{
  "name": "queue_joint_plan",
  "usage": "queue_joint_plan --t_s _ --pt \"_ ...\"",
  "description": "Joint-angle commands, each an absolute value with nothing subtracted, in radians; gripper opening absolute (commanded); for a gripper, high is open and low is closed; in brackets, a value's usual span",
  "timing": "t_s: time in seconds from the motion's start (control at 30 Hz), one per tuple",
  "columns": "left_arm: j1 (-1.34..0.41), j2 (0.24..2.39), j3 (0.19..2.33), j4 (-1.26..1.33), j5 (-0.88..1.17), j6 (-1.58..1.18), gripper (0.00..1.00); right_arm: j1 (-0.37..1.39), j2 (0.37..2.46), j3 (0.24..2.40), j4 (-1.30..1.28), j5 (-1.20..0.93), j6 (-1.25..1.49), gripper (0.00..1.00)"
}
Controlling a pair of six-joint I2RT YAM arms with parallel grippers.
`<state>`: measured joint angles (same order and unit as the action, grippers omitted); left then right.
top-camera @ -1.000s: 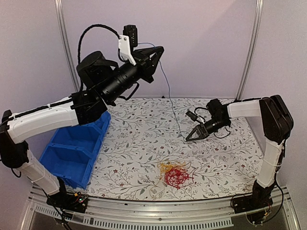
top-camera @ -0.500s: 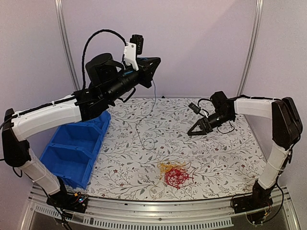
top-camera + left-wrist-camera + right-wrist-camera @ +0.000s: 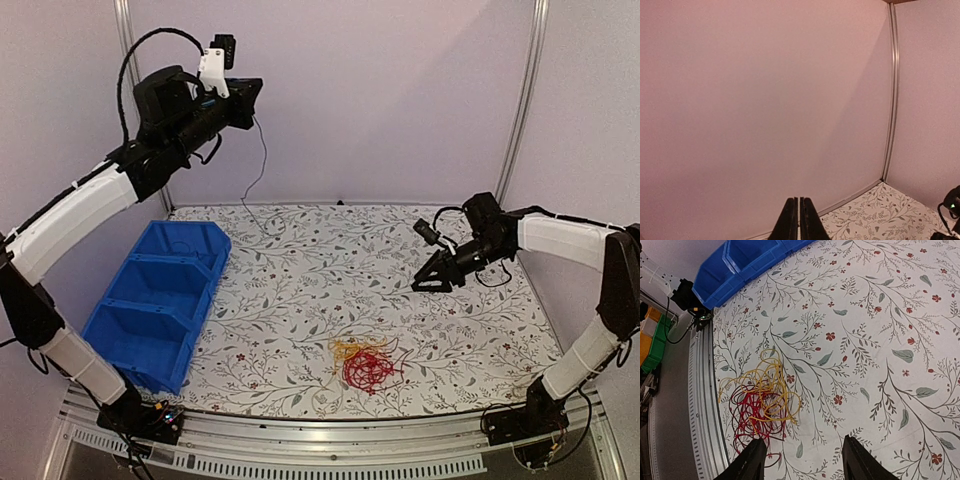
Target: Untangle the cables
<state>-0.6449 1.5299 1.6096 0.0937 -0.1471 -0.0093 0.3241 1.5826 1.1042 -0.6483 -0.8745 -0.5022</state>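
**Left pincer clenched high with one strand, right pincer released**

Left pincer (image 3: 252, 98) is raised high above the far-left corner of the surface (image 3: 300, 270), its jaws pressed flat together in the left wrist view (image 3: 799, 220). A thin strand (image 3: 264, 155) hangs from its tip. The strand's long axis runs almost straight up and down, with a slight bend, and its lower end reaches the surface near the far edge. The grip point itself is too fine to see, but the strand seems pinched there.

The right pincer (image 3: 430, 284) hovers low over the right side of the surface with its jaws spread and nothing between them (image 3: 802, 462).

The rest of the cables (image 3: 368, 365) lie as a small rounded clump near the near edge, about midway along it, with no clear long axis. The yellow loops (image 3: 772, 385) sit on its far-left side and the red loops (image 3: 752, 417) on its near side. A blue bin (image 3: 150, 300) sits along the left edge.
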Motion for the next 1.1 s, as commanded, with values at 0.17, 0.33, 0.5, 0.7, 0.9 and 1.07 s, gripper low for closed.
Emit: queue_joint_plan --t_s 0.17,0.33,0.5,0.7,0.9,1.07 --pt "-0.423 1.516 1.752 -0.075 -0.12 0.044 0.0 0.311 1.403 0.901 -0.504 -0.677 -0.524 0.57" --pt "-0.331 1.517 1.775 -0.11 -0.086 0.025 0.0 0.307 1.37 0.867 -0.467 -0.573 -0.543 0.57" --pt "-0.236 1.495 1.713 -0.121 -0.054 0.006 0.0 0.305 1.382 0.857 -0.461 -0.569 -0.557 0.57" --pt "-0.123 1.468 1.574 -0.105 -0.008 -0.024 0.0 0.305 1.405 0.857 -0.459 -0.578 -0.565 0.57" --pt "-0.054 1.449 1.428 -0.088 0.049 -0.055 0.0 0.305 1.414 0.856 -0.461 -0.584 -0.57 0.57" --pt "-0.032 1.453 1.331 -0.12 0.044 -0.069 0.0 0.305 1.42 0.855 -0.461 -0.587 -0.573 0.57"
